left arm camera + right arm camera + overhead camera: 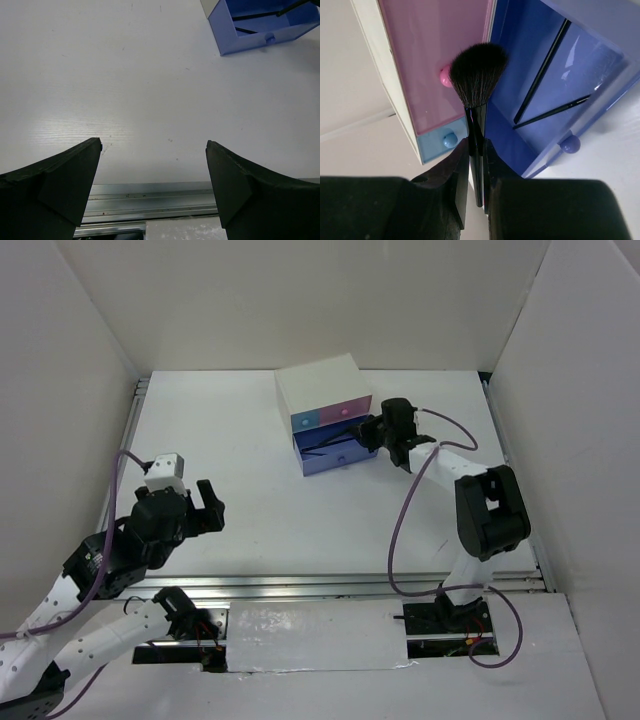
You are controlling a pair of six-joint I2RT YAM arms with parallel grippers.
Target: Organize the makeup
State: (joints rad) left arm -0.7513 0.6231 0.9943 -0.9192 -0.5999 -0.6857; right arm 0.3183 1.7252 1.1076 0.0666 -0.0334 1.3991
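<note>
Nearest the lens, the left gripper (154,145) is hovering over the bare white table (150,75), its matte black jaws spread wide and carrying nothing. It is sitting well apart from the work, so it is posing little risk.

Further right, the white box (320,385) is standing with its pink drawer (435,60) closed and its blue drawer (240,42) pulled out. Two thin sticks (542,70) are already lying crossed on the glossy blue floor of that drawer.

At the right, the right gripper (476,147) is pinching the slick black handle of a brush (477,72), whose soft, dark, domed bristles are over the open blue drawer.

The trouble I am expecting:
- The handle is smooth and tapered and is being held near its end, so it may be pivoting or slipping in the jaws.
- The bristle head is over the open drawer but close to the pink front, so it could splay against the panel or push the light box.
- Released too high, the round handle may be rolling out over the low drawer wall.
</note>
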